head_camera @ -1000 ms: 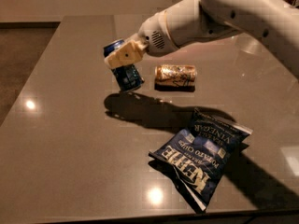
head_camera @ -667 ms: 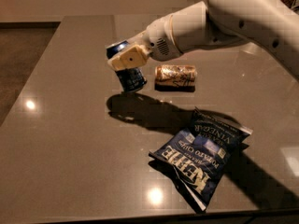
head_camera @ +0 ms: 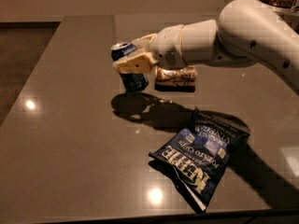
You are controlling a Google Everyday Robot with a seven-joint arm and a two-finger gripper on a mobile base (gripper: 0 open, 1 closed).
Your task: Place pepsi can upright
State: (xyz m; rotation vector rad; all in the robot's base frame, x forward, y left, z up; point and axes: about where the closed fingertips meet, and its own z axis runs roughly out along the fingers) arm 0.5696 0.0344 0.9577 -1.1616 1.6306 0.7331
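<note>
The pepsi can [head_camera: 132, 79] is dark blue with a silver top. It stands nearly upright, leaning slightly, with its base at or just above the grey table [head_camera: 70, 139]. My gripper [head_camera: 132, 59] is shut on the can's upper half, its cream fingers [head_camera: 134, 63] wrapped around it. The white arm reaches in from the upper right.
A gold-brown can [head_camera: 176, 76] lies on its side just right of the pepsi can, partly behind my wrist. A large blue chip bag [head_camera: 200, 157] lies flat at the front right. The table's left edge runs diagonally, with the floor beyond it.
The arm has shifted slightly and the pepsi can has come lower and more upright in the gripper. The gold-brown can and chip bag have not moved.
</note>
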